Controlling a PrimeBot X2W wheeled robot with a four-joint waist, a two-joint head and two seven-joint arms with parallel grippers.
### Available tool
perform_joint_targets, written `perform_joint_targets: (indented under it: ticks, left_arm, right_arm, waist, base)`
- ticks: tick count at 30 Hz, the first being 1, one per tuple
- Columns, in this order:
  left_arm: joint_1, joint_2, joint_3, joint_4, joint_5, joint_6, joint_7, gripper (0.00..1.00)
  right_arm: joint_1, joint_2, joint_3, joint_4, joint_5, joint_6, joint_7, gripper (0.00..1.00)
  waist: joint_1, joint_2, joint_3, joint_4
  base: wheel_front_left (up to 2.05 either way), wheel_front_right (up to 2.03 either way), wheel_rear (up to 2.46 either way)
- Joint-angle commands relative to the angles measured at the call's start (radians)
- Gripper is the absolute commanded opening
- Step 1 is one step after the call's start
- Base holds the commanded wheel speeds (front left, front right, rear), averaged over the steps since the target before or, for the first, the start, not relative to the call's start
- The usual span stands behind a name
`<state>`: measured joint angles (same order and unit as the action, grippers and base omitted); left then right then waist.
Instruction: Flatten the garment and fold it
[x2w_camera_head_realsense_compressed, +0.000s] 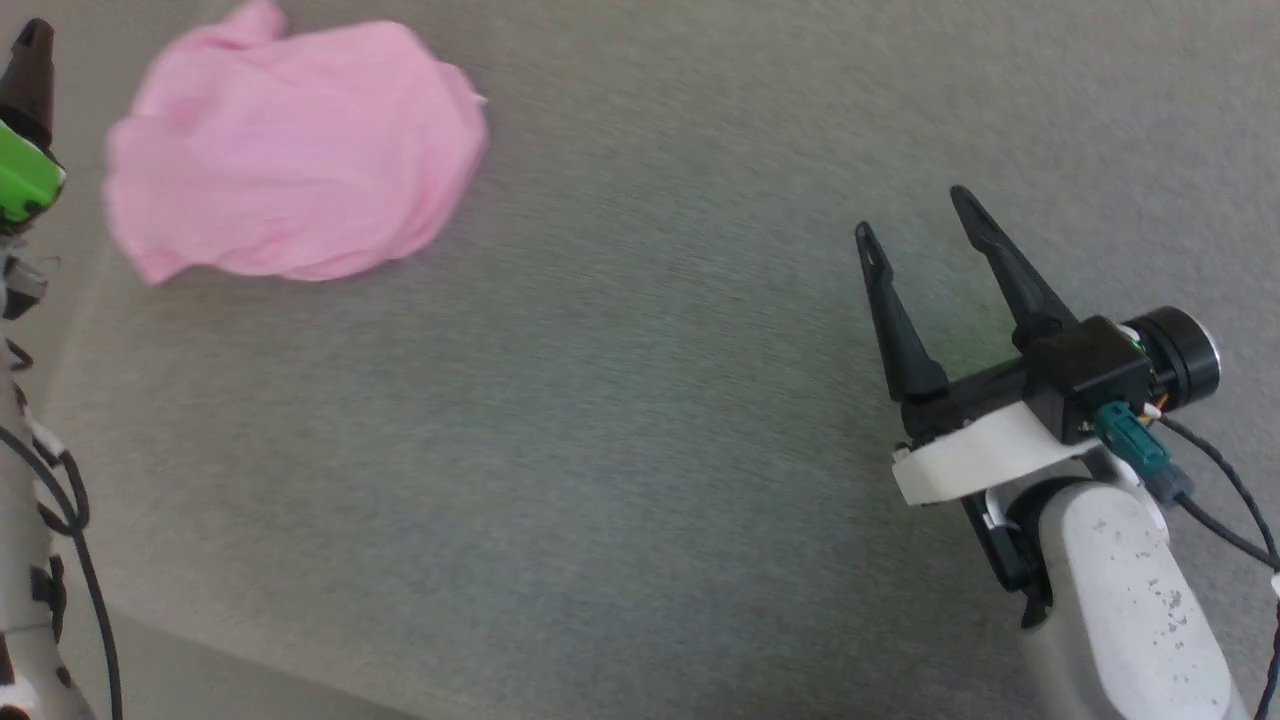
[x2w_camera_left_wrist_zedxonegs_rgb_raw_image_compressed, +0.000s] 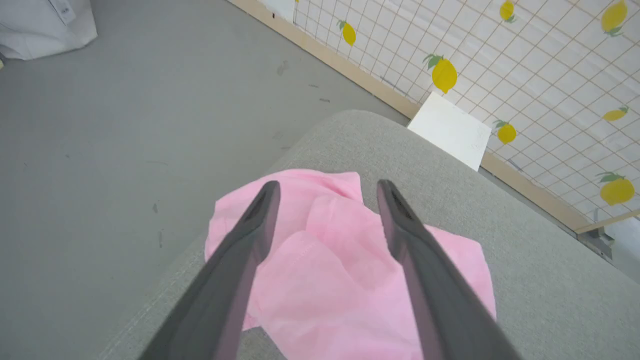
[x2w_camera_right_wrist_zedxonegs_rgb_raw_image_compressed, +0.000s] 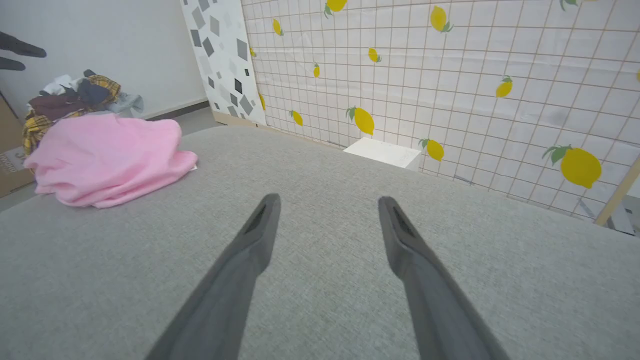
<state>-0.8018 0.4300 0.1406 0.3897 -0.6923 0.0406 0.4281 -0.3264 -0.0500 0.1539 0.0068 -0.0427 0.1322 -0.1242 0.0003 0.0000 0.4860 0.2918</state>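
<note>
a: where's the garment (x2w_camera_head_realsense_compressed: 290, 150) sitting?
b: bunched in a rumpled heap at about 10 o'clock in the head view, near a corner of the grey padded surface (x2w_camera_head_realsense_compressed: 640, 450). it isn't flattened and no fold has begun, i'd judge.
a: and the left gripper (x2w_camera_left_wrist_zedxonegs_rgb_raw_image_compressed: 327, 192)?
b: it hangs off to the left of the heap. its fingers (x2w_camera_left_wrist_zedxonegs_rgb_raw_image_compressed: 245, 250) are spread wide and hold nothing, with pink cloth showing between them. the tips don't touch the cloth. it's likely lined up to pinch an edge and draw it flat.
a: the right gripper (x2w_camera_head_realsense_compressed: 912, 215)?
b: at about 3 o'clock, well apart from the garment, fingers parted and empty over bare grey fabric. it's on the move there beside the open middle, where the cloth would need spreading.
</note>
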Motion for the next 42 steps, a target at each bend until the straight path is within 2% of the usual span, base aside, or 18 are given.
perform_joint_targets:
  ticks: [1,4,9,13,14,15,17,19,24,27,30,34,42]
  left_arm:
    - [-0.026,0.006,0.006,0.009,-0.024,0.017,0.032,1.00]
    - [-0.039,0.002,0.019,0.027,-0.061,0.058,0.117,1.00]
    - [-0.007,0.025,0.000,0.062,-0.060,0.153,0.282,1.00]
    - [0.061,0.047,-0.035,0.075,-0.051,0.207,0.424,1.00]
    - [0.096,0.063,-0.049,0.061,-0.044,0.214,0.467,0.17]
    - [0.107,0.071,-0.049,0.049,-0.038,0.214,0.466,0.00]
    - [0.124,0.091,-0.044,0.016,-0.020,0.204,0.423,0.00]
    - [0.127,0.119,-0.040,-0.017,0.020,0.187,0.334,0.00]
    - [0.075,0.172,-0.037,-0.086,0.142,0.137,0.010,0.00]
    - [0.025,0.180,-0.063,-0.109,0.208,0.103,-0.169,0.00]
    - [-0.036,0.161,-0.117,-0.135,0.261,0.063,-0.312,0.00]
    - [-0.099,0.110,-0.188,-0.171,0.288,0.020,-0.408,0.00]
    - [-0.117,-0.039,-0.356,-0.263,0.276,-0.058,-0.433,0.00]
  right_arm:
    - [-0.023,-0.001,0.003,0.008,0.009,-0.002,-0.013,1.00]
    - [-0.039,-0.001,0.006,0.024,0.022,-0.002,-0.030,1.00]
    - [-0.056,-0.001,0.011,0.052,0.050,-0.002,-0.055,1.00]
    - [-0.060,0.000,0.016,0.080,0.074,-0.002,-0.073,1.00]
    - [-0.059,0.000,0.016,0.094,0.087,-0.002,-0.082,1.00]
    - [-0.058,0.000,0.016,0.101,0.093,-0.002,-0.086,1.00]
    - [-0.053,0.000,0.015,0.117,0.107,-0.002,-0.095,1.00]
    - [-0.044,0.000,0.012,0.132,0.128,-0.002,-0.102,1.00]
    - [0.000,0.000,0.001,0.176,0.153,-0.002,-0.116,1.00]
    - [0.033,0.000,-0.012,0.193,0.165,-0.002,-0.121,1.00]
    - [0.073,0.000,-0.029,0.206,0.176,-0.002,-0.124,1.00]
    - [0.111,0.000,-0.043,0.205,0.185,-0.002,-0.126,1.00]
    - [0.150,0.000,-0.047,0.194,0.196,-0.002,-0.114,1.00]
  waist:
    - [-0.0003,0.0000,0.164,-0.164]
    - [-0.0003,0.0000,0.178,-0.183]
    - [-0.0003,0.0000,0.182,-0.202]
    - [-0.0003,0.0000,0.154,-0.211]
    - [-0.0003,0.0000,0.129,-0.213]
    - [-0.0003,0.0000,0.116,-0.213]
    - [-0.0003,0.0000,0.079,-0.209]
    - [-0.0003,0.0000,0.036,-0.204]
    - [-0.0003,0.0000,-0.101,-0.190]
    - [-0.0003,0.0000,-0.178,-0.189]
    - [-0.0003,0.0000,-0.258,-0.197]
    - [-0.0003,0.0000,-0.325,-0.227]
    - [-0.0003,0.0000,-0.388,-0.339]
  base:
    - [0.00,0.00,0.00]
    - [0.00,0.00,0.00]
    - [0.00,0.00,0.00]
    - [0.00,0.00,0.00]
    - [0.00,0.00,0.00]
    - [0.00,0.00,0.00]
    - [0.00,0.00,0.00]
    - [0.00,0.00,0.00]
    - [0.00,0.00,0.00]
    - [0.00,0.00,0.00]
    - [0.00,0.00,0.00]
    - [0.00,0.00,0.00]
    - [0.00,0.00,0.00]
